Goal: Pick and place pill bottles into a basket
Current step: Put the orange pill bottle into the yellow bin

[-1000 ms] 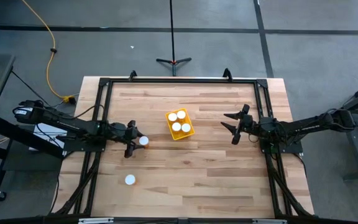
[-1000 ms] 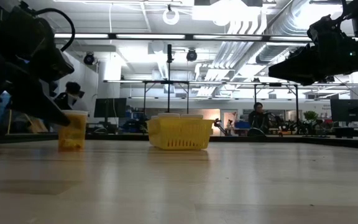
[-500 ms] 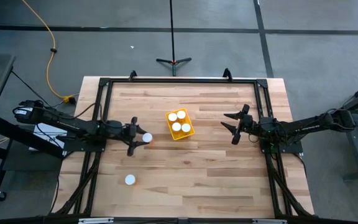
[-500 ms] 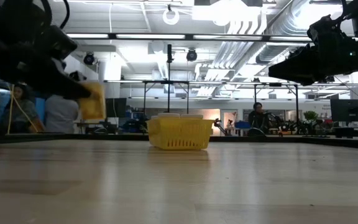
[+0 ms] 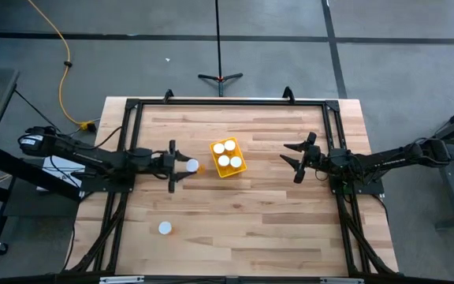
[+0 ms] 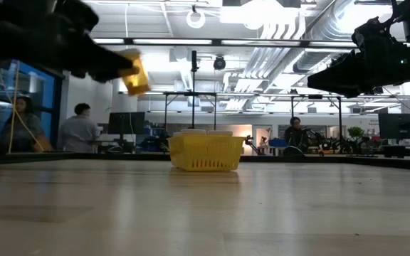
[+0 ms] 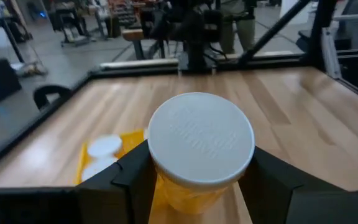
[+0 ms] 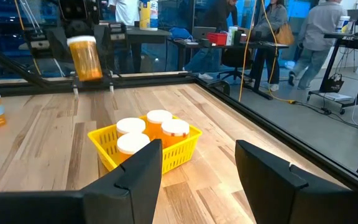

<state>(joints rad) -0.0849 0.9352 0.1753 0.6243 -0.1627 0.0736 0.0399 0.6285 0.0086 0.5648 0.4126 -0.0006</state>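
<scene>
Dark slim jointed arms, black angular fingers (image 8: 143,167).

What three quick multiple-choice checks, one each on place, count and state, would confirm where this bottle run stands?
1. Where is the loose bottle?
A. On the table near the left arm's side
B. In the basket
C. In the right gripper

2. How many caps show in the basket?
A. One
B. Four
C. Six

3. What is the left gripper doing?
A. Hanging open and empty
B. Resting on the table
C. Holding a bottle in the air

Key:
1 A: the high view shows it alone on the wood.
2 B: four white caps show inside it in the high view.
3 C: the held bottle is clear of the table in the low view, the left wrist view shows the fingers around it, and the right gripper waits open.
</scene>
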